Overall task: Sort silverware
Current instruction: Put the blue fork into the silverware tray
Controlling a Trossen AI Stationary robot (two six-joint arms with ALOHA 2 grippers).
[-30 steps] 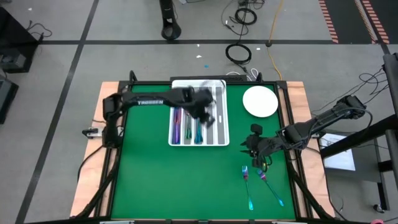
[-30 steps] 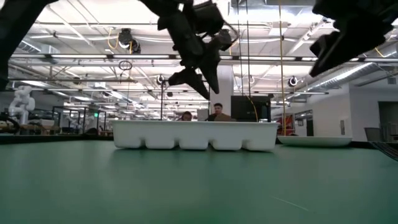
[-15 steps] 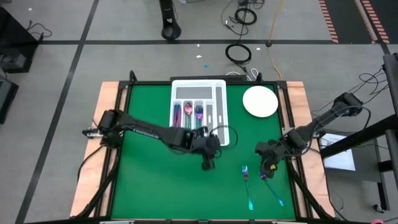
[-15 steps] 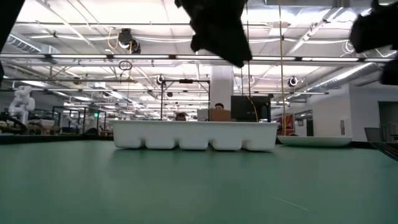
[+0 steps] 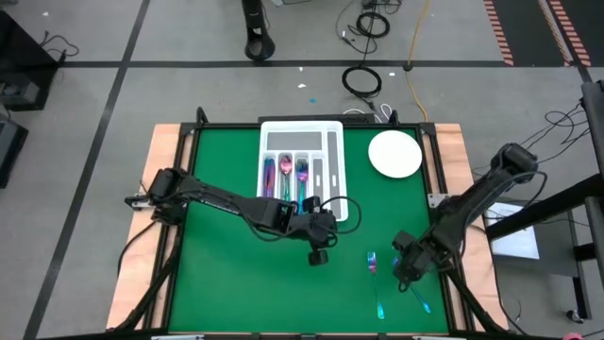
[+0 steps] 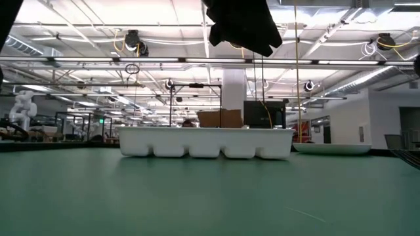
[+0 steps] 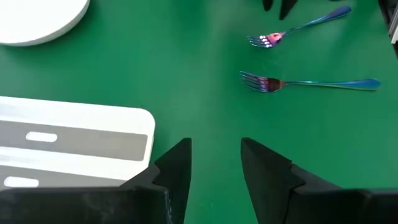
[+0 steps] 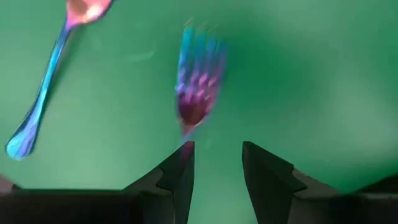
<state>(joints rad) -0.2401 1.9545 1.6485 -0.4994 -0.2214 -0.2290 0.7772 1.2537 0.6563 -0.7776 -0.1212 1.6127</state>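
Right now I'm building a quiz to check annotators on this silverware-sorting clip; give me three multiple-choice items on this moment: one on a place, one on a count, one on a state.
1. Where is the round white plate?
A. beside the white tray, toward the right arm's side
B. inside the tray
C. at the table's near edge

2. How many forks lie loose on the green mat?
A. none
B. two
C. five

3. How do the right gripper's fingers stand?
A. shut on a fork
B. clamped on the plate
C. open, holding nothing

Answers:
1 A: the high view shows the plate next to the tray, apart from it.
2 B: the left wrist view shows the farther fork and the nearer fork, side by side.
3 C: the right wrist view shows a gap between its fingers, a fork just ahead.
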